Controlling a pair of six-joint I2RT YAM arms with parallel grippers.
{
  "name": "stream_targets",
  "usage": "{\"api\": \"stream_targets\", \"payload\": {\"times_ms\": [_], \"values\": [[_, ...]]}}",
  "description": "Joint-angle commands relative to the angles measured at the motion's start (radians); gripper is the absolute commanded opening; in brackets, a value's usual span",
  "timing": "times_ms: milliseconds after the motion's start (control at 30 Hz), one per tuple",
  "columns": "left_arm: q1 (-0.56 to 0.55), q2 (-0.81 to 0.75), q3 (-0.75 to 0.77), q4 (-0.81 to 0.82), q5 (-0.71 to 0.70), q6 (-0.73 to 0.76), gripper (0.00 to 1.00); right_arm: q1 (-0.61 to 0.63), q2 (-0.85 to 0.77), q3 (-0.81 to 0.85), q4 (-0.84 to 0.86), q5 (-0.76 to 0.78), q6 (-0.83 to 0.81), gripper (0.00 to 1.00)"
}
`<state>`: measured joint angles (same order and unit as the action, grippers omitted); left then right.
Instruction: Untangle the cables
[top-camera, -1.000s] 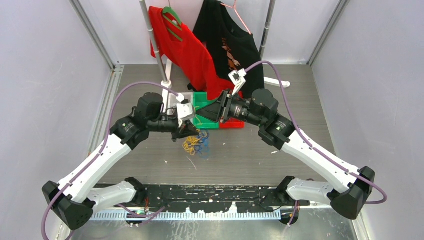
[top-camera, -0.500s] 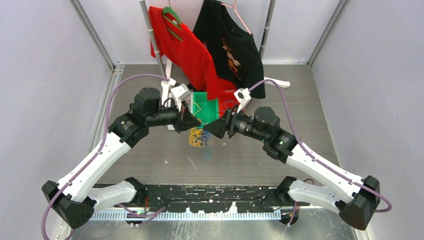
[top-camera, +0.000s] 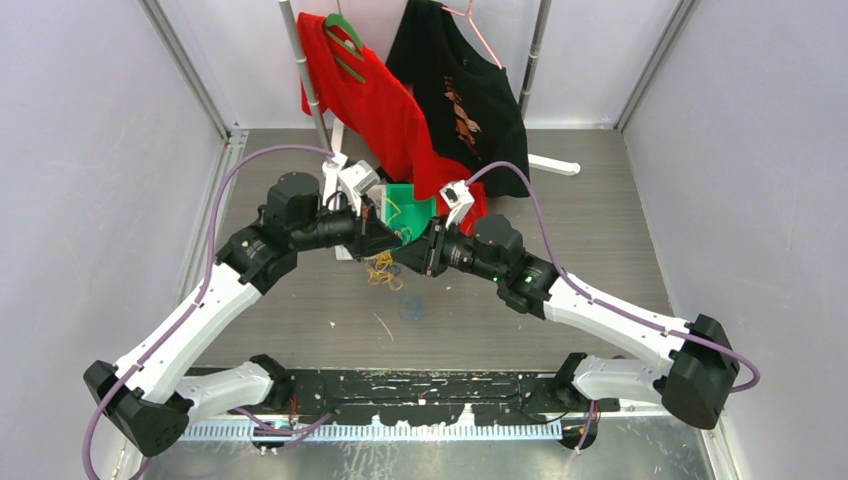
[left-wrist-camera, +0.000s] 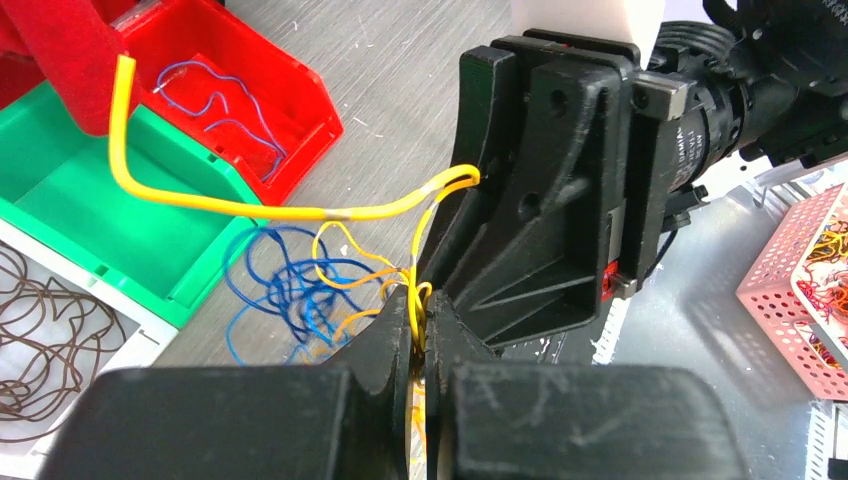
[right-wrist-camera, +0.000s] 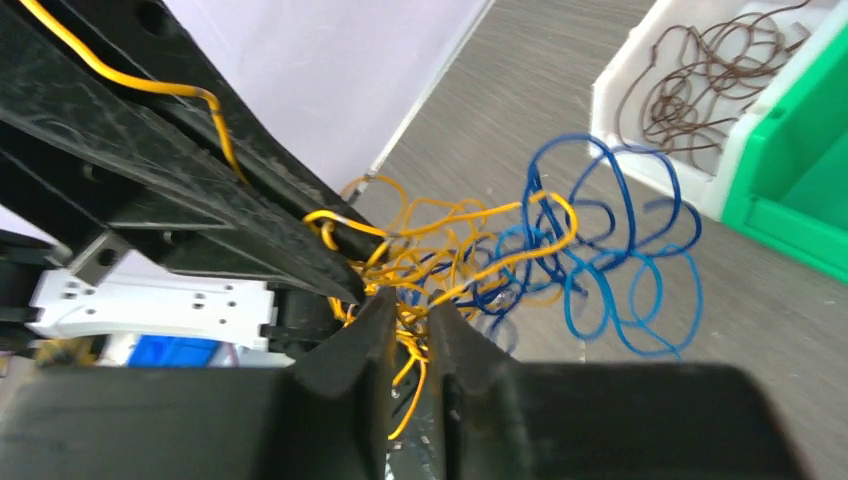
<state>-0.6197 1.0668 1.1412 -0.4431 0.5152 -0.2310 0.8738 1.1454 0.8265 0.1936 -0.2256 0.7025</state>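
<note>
The cables (top-camera: 383, 270) are a small yellow and blue clump in the air between my two grippers. My left gripper (left-wrist-camera: 420, 315) is shut on a few yellow strands; one long yellow strand (left-wrist-camera: 250, 208) arcs up from it over the bins. Blue loops (left-wrist-camera: 290, 290) hang beside its jaws. My right gripper (right-wrist-camera: 412, 315) faces the left one tip to tip. Its jaws stand a narrow gap apart, with yellow strands (right-wrist-camera: 470, 255) running between them. Blue loops (right-wrist-camera: 610, 270) spread to the right of it. From above, the left gripper (top-camera: 385, 240) and right gripper (top-camera: 405, 258) almost touch.
A red bin (left-wrist-camera: 250, 60) holds a thin blue wire, next to a green bin (left-wrist-camera: 60, 200) and a white bin (left-wrist-camera: 150, 318) with brown wires. A loose blue loop (top-camera: 411, 308) lies nearer the bases. Red and black shirts (top-camera: 370, 100) hang on a rack behind. A pink basket (left-wrist-camera: 800, 290) sits off the table edge.
My right arm moved down at the clump; its jaws widened, then narrowed round yellow strands. The left gripper carried the clump a little toward the bins, still shut.
</note>
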Motion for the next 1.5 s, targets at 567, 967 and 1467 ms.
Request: {"api": "stream_targets", "payload": {"times_ms": [567, 967, 1467], "values": [[0.002, -0.040, 0.071, -0.118, 0.107, 0.150, 0.48, 0.007, -0.153, -0.070, -0.035, 0.192, -0.033, 0.01], [0.015, -0.061, -0.030, -0.150, 0.108, 0.222, 0.38, 0.005, -0.235, -0.113, 0.048, 0.123, -0.013, 0.01], [0.023, -0.053, -0.071, 0.032, 0.169, 0.189, 0.43, 0.005, -0.189, -0.080, 0.207, -0.109, 0.067, 0.01]]}}
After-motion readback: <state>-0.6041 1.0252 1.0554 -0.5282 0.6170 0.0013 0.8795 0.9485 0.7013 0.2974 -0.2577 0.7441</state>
